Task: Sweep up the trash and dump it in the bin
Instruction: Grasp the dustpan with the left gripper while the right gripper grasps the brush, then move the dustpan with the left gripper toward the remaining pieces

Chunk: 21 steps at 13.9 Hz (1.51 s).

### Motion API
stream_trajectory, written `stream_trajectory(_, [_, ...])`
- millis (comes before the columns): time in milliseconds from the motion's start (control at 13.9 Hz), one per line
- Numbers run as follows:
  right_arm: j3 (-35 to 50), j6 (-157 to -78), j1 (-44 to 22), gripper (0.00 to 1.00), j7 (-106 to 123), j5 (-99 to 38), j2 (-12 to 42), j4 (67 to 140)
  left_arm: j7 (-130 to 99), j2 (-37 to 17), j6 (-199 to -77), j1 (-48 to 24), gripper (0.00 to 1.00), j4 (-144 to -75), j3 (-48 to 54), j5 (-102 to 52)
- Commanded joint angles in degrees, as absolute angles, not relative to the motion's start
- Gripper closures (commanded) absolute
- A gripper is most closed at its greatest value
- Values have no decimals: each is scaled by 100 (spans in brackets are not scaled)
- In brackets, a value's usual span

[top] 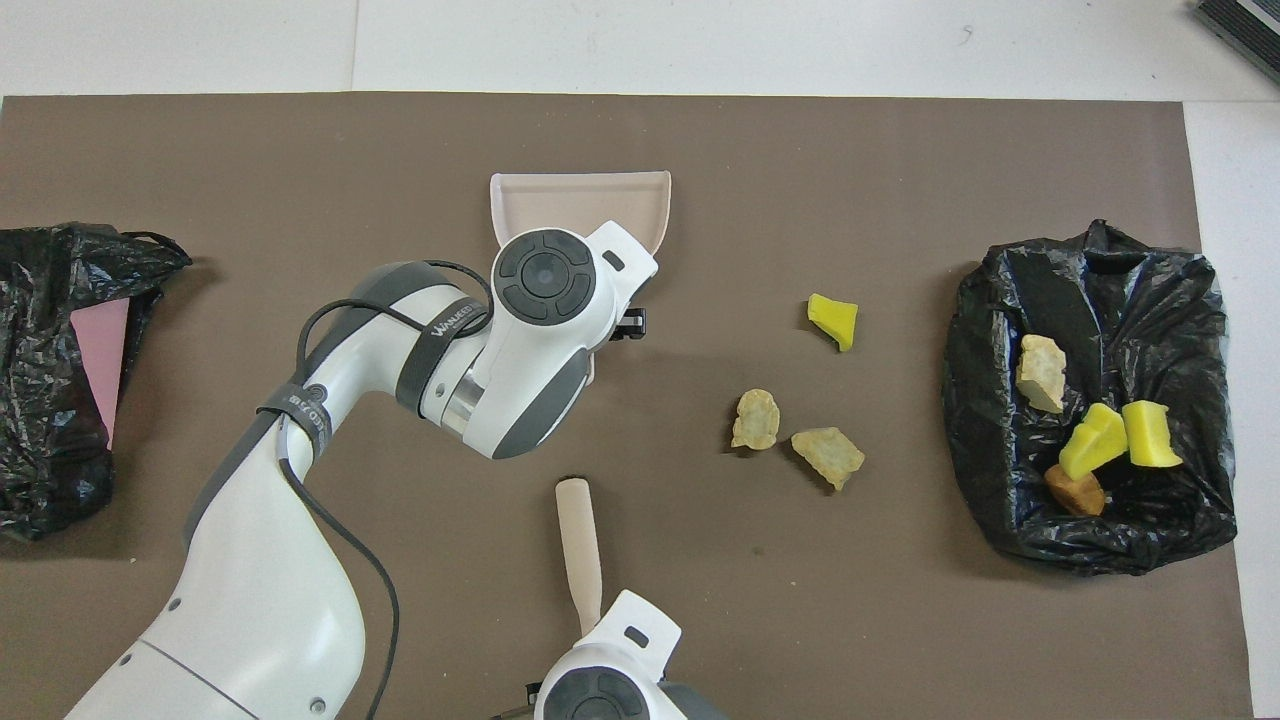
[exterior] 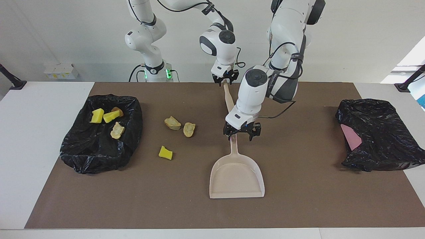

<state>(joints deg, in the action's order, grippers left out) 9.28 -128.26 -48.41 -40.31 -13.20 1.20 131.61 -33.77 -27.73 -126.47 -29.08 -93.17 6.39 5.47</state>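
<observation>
Obs., standing at the table.

- White table (exterior: 43, 139), most of its top covered by a dull brown mat (exterior: 298, 199). Plain white wall past the robots' end.
- Left arm bends out over the middle of the mat, wrist pointing down. The left gripper (exterior: 241, 132) is low at the top end of the dustpan's handle. I cannot tell whether it has hold of the handle.
- Right arm is folded close to its base. The right gripper (exterior: 225, 79) is at the robot-side tip of the brush's handle. Grip or no grip: cannot tell.
- Crumpled black plastic bag with a pink panel showing (exterior: 375, 132), at the left arm's end, well apart from everything else.
- Bin lined with a black plastic bag (exterior: 89, 156), at the right arm's end of the mat.
- Pale beige plastic dustpan (exterior: 236, 179), flat on the mat at mid-table, handle toward the robots, open mouth away from them.
- Brush with a cream handle (exterior: 228, 98), lying nearer to the robots than the dustpan and roughly in line with it. Its bristle end is hidden by the left arm.
- Trash, seven scraps.
  - In the bin: two bright yellow sponge bits (exterior: 97, 116), one beige bread-like chunk (exterior: 117, 130) and one brown oval lump (exterior: 117, 110).
  - Loose on the mat between bin and dustpan: two beige chunks (exterior: 172, 123) side by side, and one yellow sponge bit (exterior: 165, 153) farther from the robots. None of the three touches the dustpan.
</observation>
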Motion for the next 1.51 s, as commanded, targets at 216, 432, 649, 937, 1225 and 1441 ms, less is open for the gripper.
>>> stream_trajectory(216, [914,-12833,-4922,100,-4648,-1485,-279,13210,-3366,-2664,-12648,-2769,100,-9220,554,703])
stream_trajectory(432, [879,-12237,-4703,100,-4939,-1398,-964,13254,-3113,-2313,-12411,-2576,100,-9237,554,694])
stream_trajectory(649, [888,-11350,-4019,100,-4957,-944,-1581,13298,-2297,-2049,-12112,-2330,100,-9281,545,694])
stream_trajectory(937, [896,-10539,-2992,100,-4994,-212,-1644,13315,31,-1514,-11051,-1943,100,-9447,562,616])
stream_trajectory(1225, [914,-10556,-2128,100,-4614,35,-1442,13342,1867,-582,-10846,-1749,100,-10491,563,492])
stream_trajectory(1441, [905,-10529,-1925,100,-4903,35,-1354,13508,2723,-45,-10959,-1775,100,-11353,571,492])
